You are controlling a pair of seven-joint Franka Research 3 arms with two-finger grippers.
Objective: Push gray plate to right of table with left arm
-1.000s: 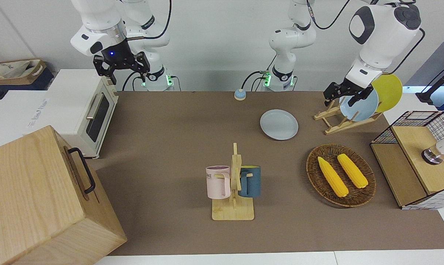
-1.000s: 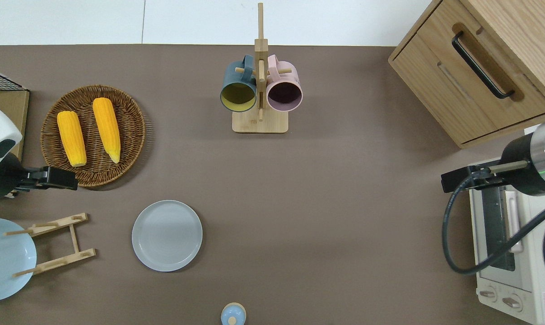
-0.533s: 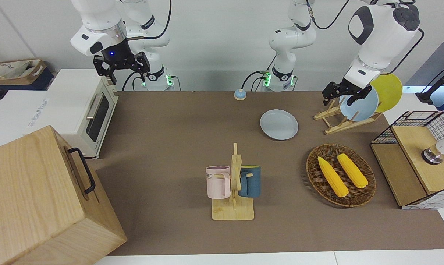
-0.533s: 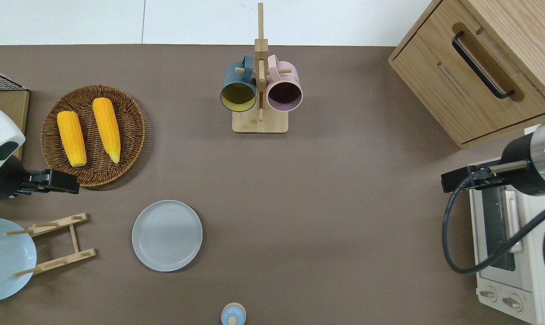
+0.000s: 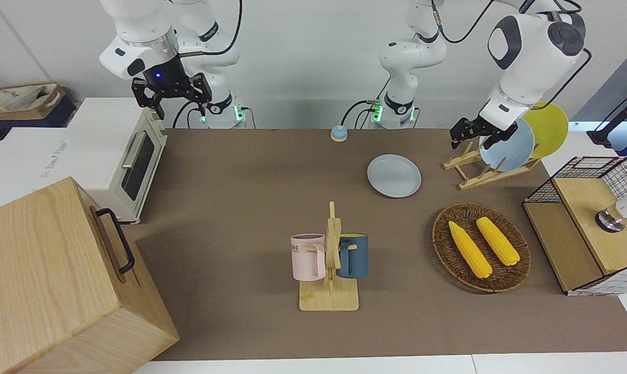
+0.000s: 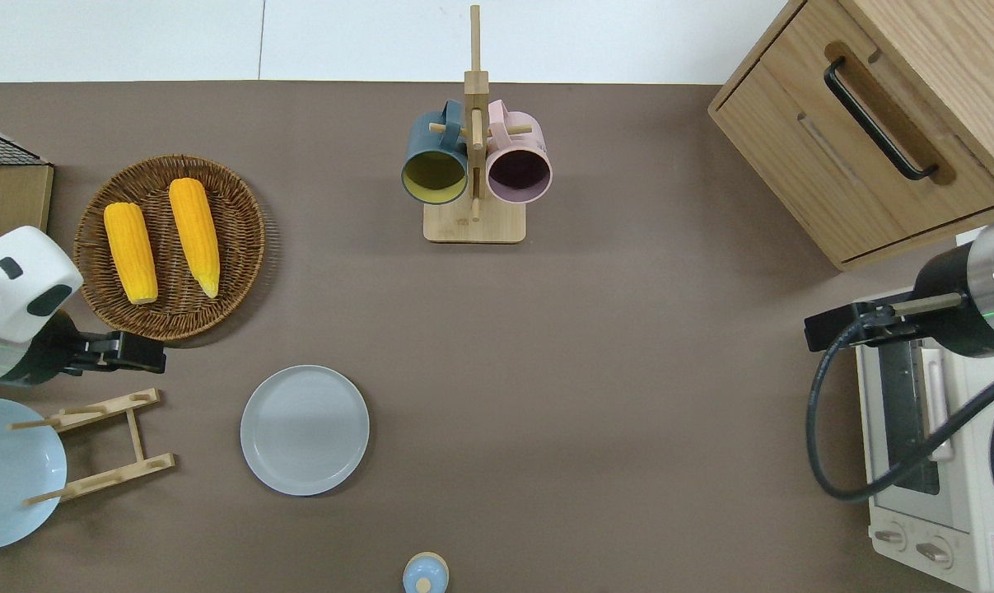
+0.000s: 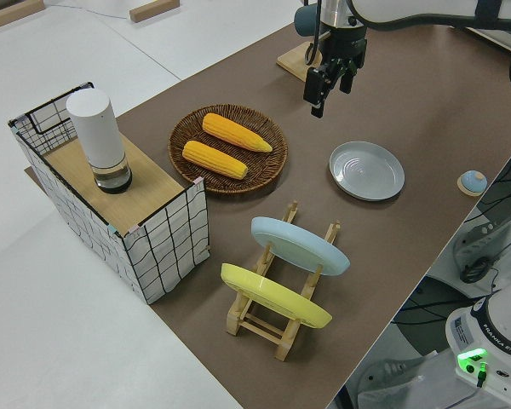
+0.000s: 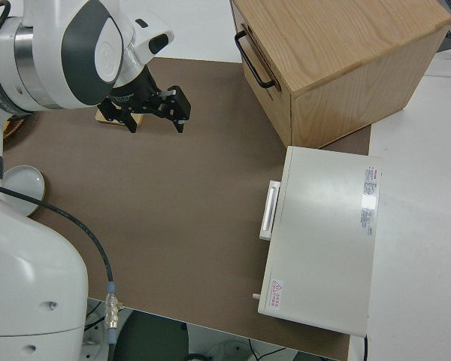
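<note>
The gray plate (image 6: 305, 430) is seen lying flat on the brown tabletop (image 6: 612, 371), low and left of the middle in the overhead view, with nothing touching it. The left pincer (image 6: 138, 352) is held up in the air at the left edge of that view, over the bare spot between the basket (image 6: 249, 247) of corn and the wooden rack (image 6: 101, 436). It is probably kept on that side so the plate can be pushed across toward the right arm's end. Its fingers look wide apart in the left side view, and nothing is held. The right arm is parked, and its pincer (image 5: 172, 93) is spread wide with nothing in it. A long stretch of plain brown mat is left between the plate and the toaster oven (image 6: 925, 461). A mug stand (image 6: 474, 222) and a wooden box (image 6: 867, 123) are set higher in the view, so the way looks free. White walls are seen at the top of the front view.
</note>
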